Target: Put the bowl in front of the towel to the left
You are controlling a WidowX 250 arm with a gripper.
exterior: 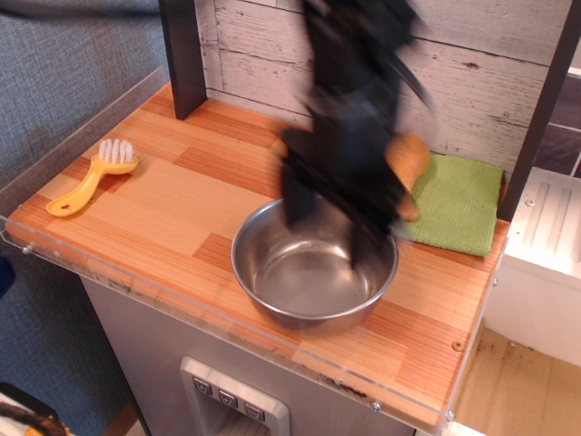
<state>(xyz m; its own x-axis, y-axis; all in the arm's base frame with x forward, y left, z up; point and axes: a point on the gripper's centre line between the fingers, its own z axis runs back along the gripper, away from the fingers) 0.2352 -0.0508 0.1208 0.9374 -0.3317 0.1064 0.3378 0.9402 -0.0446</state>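
Note:
The shiny steel bowl point(309, 277) sits upright on the wooden table near its front edge, to the left of and in front of the lime-green towel point(456, 203), which lies flat at the back right. My gripper point(334, 229) is heavily motion-blurred above the bowl's far rim. Its two dark fingers point(297, 202) look spread apart with nothing between them, and they do not touch the bowl.
A yellow brush with white bristles point(93, 176) lies at the table's left edge. A dark post point(184, 54) stands at the back left, and another at the far right by the towel. A white cabinet point(545, 263) stands right of the table.

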